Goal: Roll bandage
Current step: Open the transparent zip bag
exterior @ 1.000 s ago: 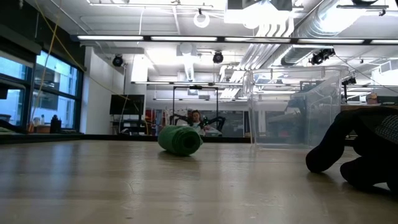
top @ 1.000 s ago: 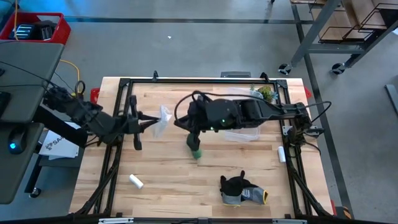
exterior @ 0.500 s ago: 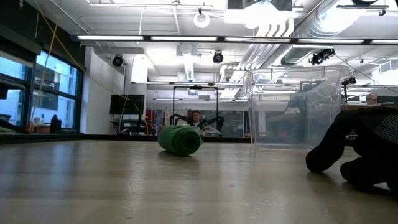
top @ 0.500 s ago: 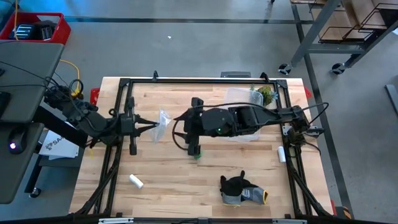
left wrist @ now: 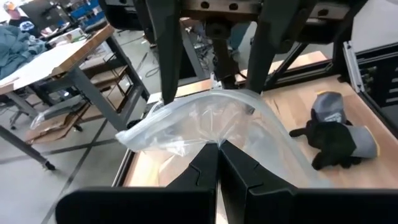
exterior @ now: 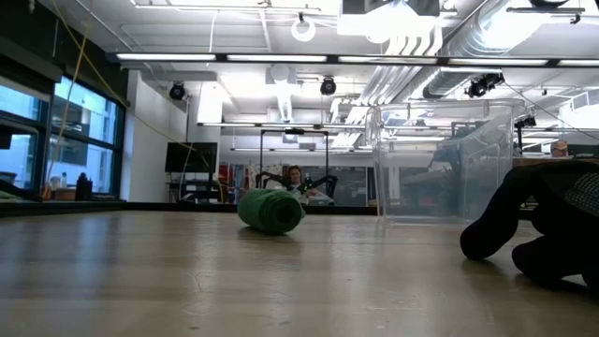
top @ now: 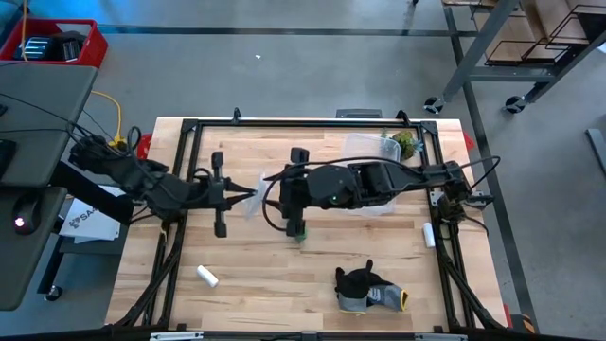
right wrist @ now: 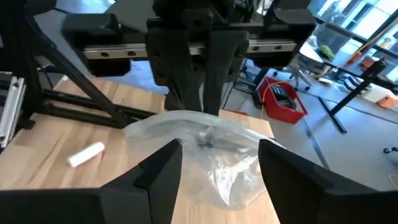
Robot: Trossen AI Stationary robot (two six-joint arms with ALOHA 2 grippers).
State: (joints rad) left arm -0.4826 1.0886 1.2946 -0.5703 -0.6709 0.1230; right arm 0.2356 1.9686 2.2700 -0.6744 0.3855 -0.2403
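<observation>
While the bandage [exterior: 271, 211] lies as a compact green roll on the bench [top: 265, 284] near its middle, nothing grips it, so I judge the rolling itself done. In the high view only a sliver of green [top: 299, 235] shows below my right arm's wrist. What I am handling now is a clear plastic bag [left wrist: 211, 124]. My left claw [left wrist: 217, 163] has its fingers pressed together on the bag's edge, holding it up off the bench at centre-left. My right claw [right wrist: 217, 163] stands part open with the bag's edge between its fingers, not yet gripped, pointing at the same bag [right wrist: 205, 146] from the right, with the roll just beneath that arm.

So I take this to be the step after rolling: readying the bag, probably to take the roll. I cannot tell whether the bag's mouth is open. For my next move I would have the right claw take the bag's free lip and spread it against the left, or else drop onto the roll and lift it.

A clear tub [exterior: 445, 164] stands at far right, a dark glove [top: 365, 289] at near right, and a small white cylinder [top: 207, 276] at near left, all well apart from the work.
</observation>
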